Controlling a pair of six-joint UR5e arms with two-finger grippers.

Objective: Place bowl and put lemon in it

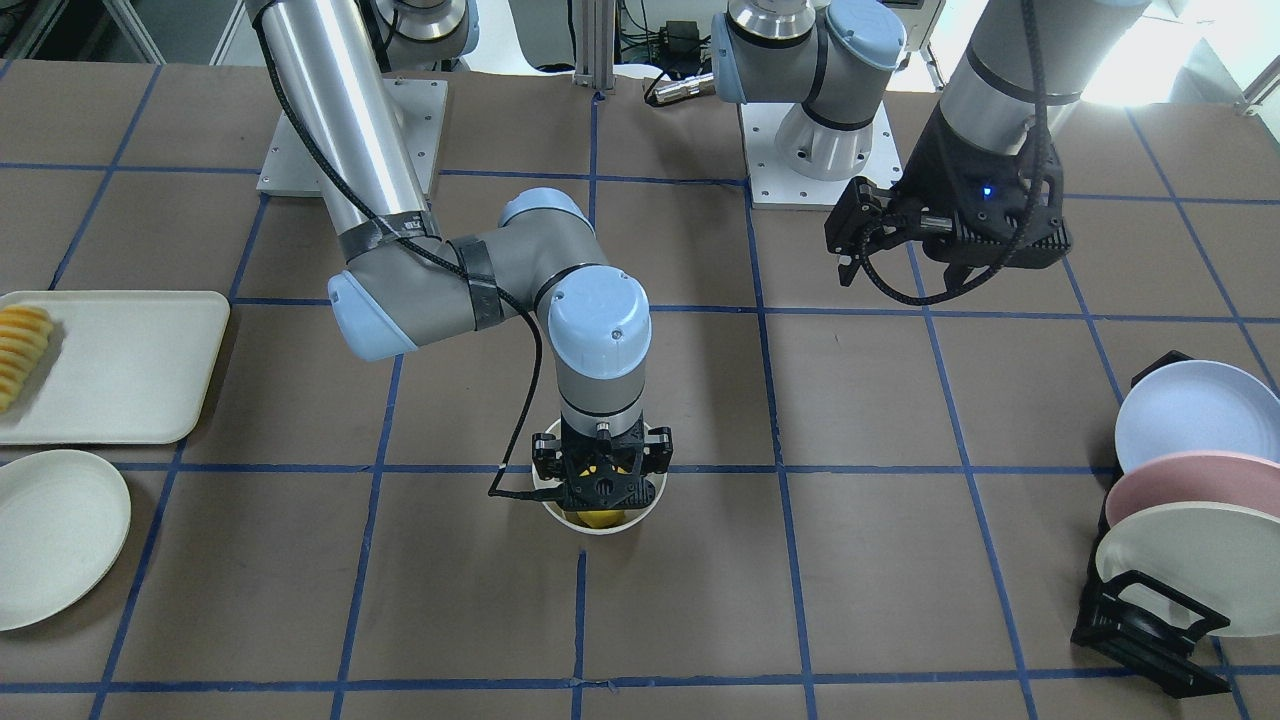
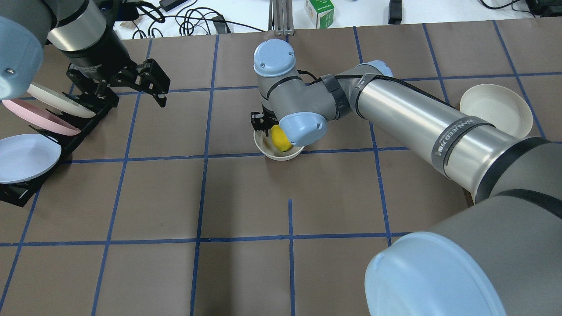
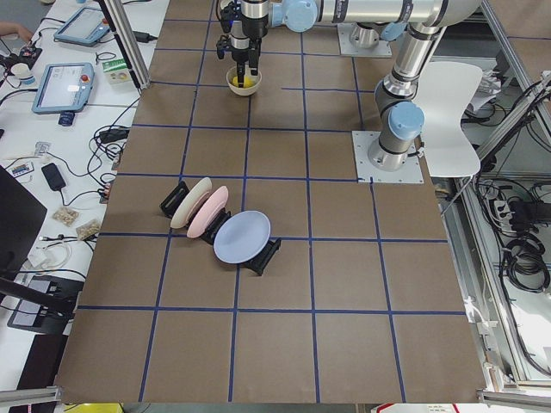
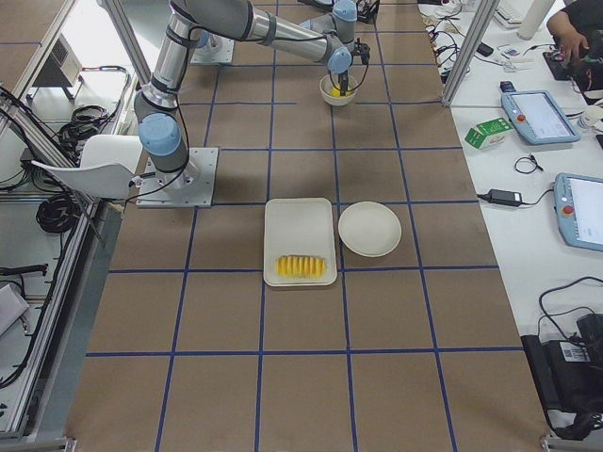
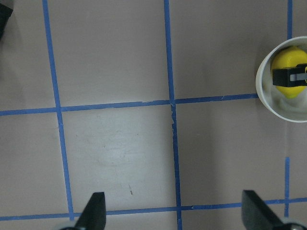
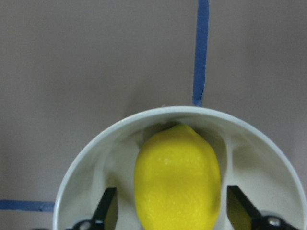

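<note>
Left pincer (image 5: 172, 215) hangs wide open and empty over the bench (image 2: 246, 197), at 10 o'clock from the bowl (image 6: 177, 111) in the overhead view. Lemon (image 6: 177, 177) lies in the bowl. Right pincer (image 6: 173, 211) reaches inside, jaws spread either side of the lemon, gripping nothing.

Silver tubes (image 1: 340, 110), grey joints (image 1: 510, 260) with pale blue caps (image 1: 598, 320), black cables (image 1: 300, 128).

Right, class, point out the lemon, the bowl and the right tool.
lemon (image 6: 177, 177), right wrist view, middle of its yellow skin.
bowl (image 6: 172, 111), right wrist view, on its rim.
right tool (image 1: 600, 503), front-facing view, midway between its fingertips.
</note>
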